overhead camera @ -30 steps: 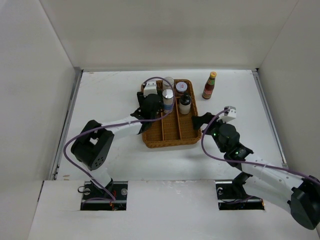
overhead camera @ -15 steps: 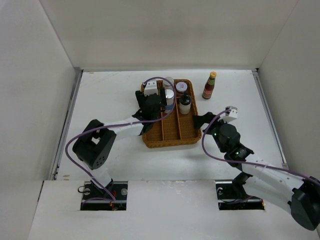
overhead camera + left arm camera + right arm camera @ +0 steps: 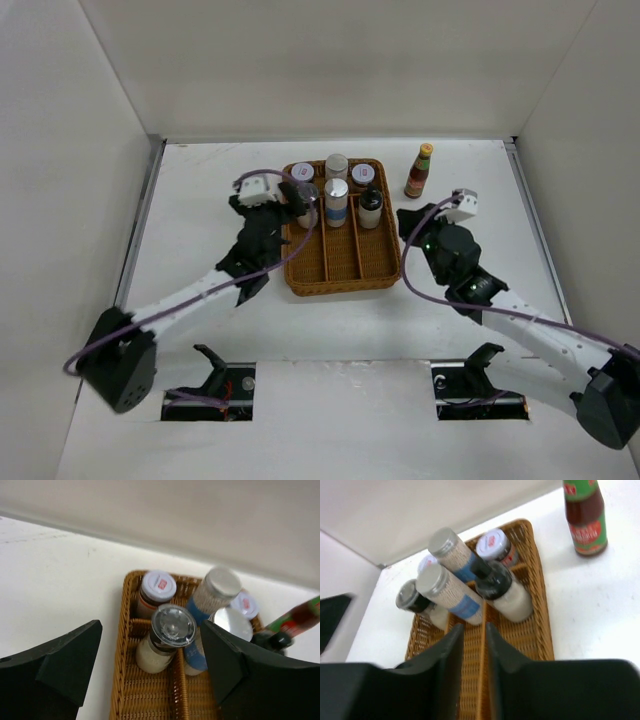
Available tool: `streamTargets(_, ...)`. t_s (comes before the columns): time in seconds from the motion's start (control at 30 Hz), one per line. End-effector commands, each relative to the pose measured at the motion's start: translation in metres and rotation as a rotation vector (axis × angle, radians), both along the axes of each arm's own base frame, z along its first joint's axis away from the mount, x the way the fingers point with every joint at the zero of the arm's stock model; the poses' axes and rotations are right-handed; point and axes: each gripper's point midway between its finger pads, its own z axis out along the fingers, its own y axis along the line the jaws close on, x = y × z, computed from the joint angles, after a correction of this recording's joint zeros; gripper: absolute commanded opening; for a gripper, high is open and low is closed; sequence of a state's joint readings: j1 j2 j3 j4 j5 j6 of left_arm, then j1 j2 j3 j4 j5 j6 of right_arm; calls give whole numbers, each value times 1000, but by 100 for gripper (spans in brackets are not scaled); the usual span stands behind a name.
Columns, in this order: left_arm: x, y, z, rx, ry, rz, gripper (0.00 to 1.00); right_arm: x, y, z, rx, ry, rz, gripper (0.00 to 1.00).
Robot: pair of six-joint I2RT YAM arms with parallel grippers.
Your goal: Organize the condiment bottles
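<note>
Although six of the seven condiment bottles (image 3: 337, 165) stand inside the wicker tray (image 3: 345, 280), the red sauce bottle (image 3: 419, 172) stands upright on the desk (image 3: 200, 200), just outside the tray's far right corner and apart from its rim. It is judged the one item outstanding.

Inside the tray the six are packed at the far end, two to each lengthwise compartment:
- **Left compartment:** the grey-lidded shaker (image 3: 167, 637) and a red-labelled jar (image 3: 157, 592).
- **Middle compartment:** the two white blue-banded bottles (image 3: 337, 200).
- **Right compartment:** the black-capped bottle (image 3: 502, 592) and the second jar (image 3: 495, 547).

The arrangement reads as filling each row from the back. This would leave room in the right compartment, on the near side of the black-capped bottle, for the tall sauce bottle.

The left gripper (image 3: 151, 627) hangs over the tray's far left side. Its fingers are spread apart and nothing is between them. The shaker stands free beyond them, untouched.

The right gripper (image 3: 475, 627) sits beside the tray's right rim, nearer than the sauce bottle. Its fingers are drawn almost together on nothing. It would have to spread them before taking that bottle. The bottle is tall and narrow, so a glancing contact could topple it.
</note>
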State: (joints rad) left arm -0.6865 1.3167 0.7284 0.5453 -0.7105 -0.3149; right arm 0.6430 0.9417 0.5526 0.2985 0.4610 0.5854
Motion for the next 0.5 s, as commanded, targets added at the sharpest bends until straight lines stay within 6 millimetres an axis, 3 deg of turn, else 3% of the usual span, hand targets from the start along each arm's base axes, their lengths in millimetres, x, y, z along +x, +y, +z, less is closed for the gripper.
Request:
streamTargets(0.0, -25, 44, 38, -186, -121, 74, 76, 18, 3, 43, 10, -67, -29, 27)
streamTargets(0.07, -36, 64, 25, -238, -109, 100, 71, 38, -3, 53, -32, -70, -65, 28)
streamTargets(0.13, -44, 81, 7, -290, -83, 119, 67, 59, -10, 58, -82, -62, -107, 38)
streamTargets(0.23, -48, 100, -26, -368, -14, 127, 66, 98, -34, 62, -201, -16, -184, 75)
streamTargets(0.3, -51, 107, -49, -423, 33, 112, 67, 117, -52, 59, -268, 31, -233, 92)
streamTargets(0.37, -54, 113, -70, -464, 70, 107, 69, 133, -69, 55, -307, 60, -284, 99)
streamTargets(0.47, -54, 122, -87, -485, 76, 115, 71, 150, -90, 47, -331, 86, -336, 100)
